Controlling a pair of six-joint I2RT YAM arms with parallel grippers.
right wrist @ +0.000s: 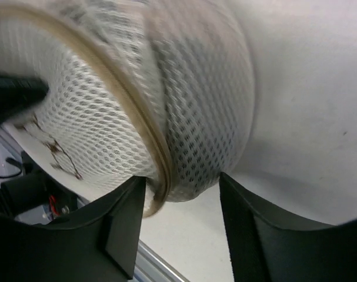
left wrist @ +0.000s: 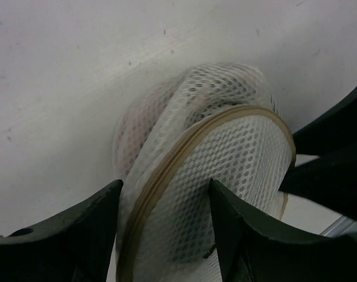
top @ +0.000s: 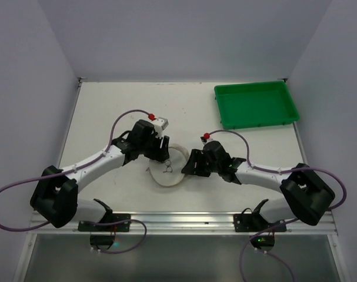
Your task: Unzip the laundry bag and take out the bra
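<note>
**Overhead view.** You see the laundry bag (top: pixel 168 168) on the worktop (top: pixel 107 111) near its front edge, between the two arms. It is tipped so that its flat round face slants upward. The left fingers (top: pixel 163 154) meet it from the far left and the right fingers (top: pixel 187 167) from the right. Both wrists cover the points of contact, so this view does not show you whether either hand grips it. A green tray (top: pixel 256 104) lies well apart, in the far right corner.

**Left wrist view.** Here you find what the overhead hides. The left fingers (left wrist: pixel 84 235) straddle the bag (left wrist: pixel 231 158) across its tan piped rim (left wrist: pixel 166 170). Mesh shows in the gap, but they stand wide open and are not grasping the bag. A dark part of the other arm crowds the right edge.

**Right wrist view.** The right fingers (right wrist: pixel 122 229) stand spread to either side of the bag's (right wrist: pixel 107 106) lower edge. You cannot tell whether they press it or merely flank it. This view gives you the dark pictogram (right wrist: pixel 54 147) on the flat face at close range. A dark left finger intrudes at the left edge. The upper mesh is blurred, and you cannot make out the zipper.
</note>
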